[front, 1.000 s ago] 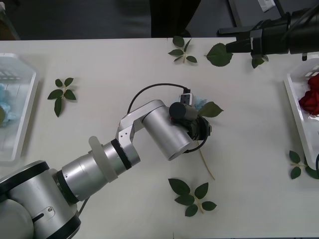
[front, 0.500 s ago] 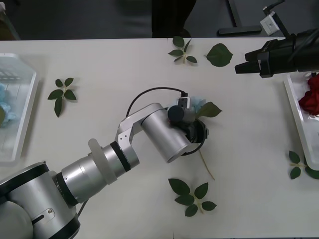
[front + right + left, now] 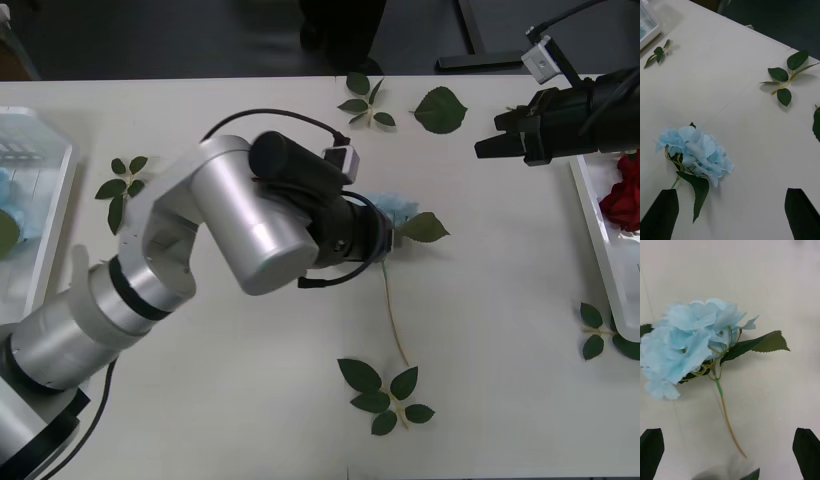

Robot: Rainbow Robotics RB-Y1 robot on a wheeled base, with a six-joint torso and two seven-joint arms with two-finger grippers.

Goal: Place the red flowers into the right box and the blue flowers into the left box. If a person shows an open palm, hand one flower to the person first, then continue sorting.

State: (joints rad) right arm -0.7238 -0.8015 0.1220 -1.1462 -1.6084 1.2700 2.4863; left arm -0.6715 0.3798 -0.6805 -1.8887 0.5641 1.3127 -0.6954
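Since the earlier frame, the left arm has swung up and to the left, and more of the green stem now shows on the tabletop (image 3: pixel 200 400). The right claw (image 3: pixel 487 147) has moved only a little, at the upper right of the frame.

One blue flower (image 3: pixel 397 208) lies near the middle of the tabletop, with its stem running down toward the lower middle. The left claw (image 3: pixel 730 453) hovers right above it, with its two black fingers spread wide and nothing between them. The right claw is also spread and holds nothing; it waits near the right box (image 3: pixel 600 225), which already has red flowers (image 3: pixel 625 195) in it. The left box (image 3: pixel 50 215) sits at the far left edge with some pale blue inside. Loose leaf sprigs (image 3: pixel 385 392) lie here and there.

The step in hand looks like moving the left claw away from the blue flower. Next, the left claw likely keeps drawing away to the left, leaving the flower on the table.

No open palm shows. No writing or labels can be read.
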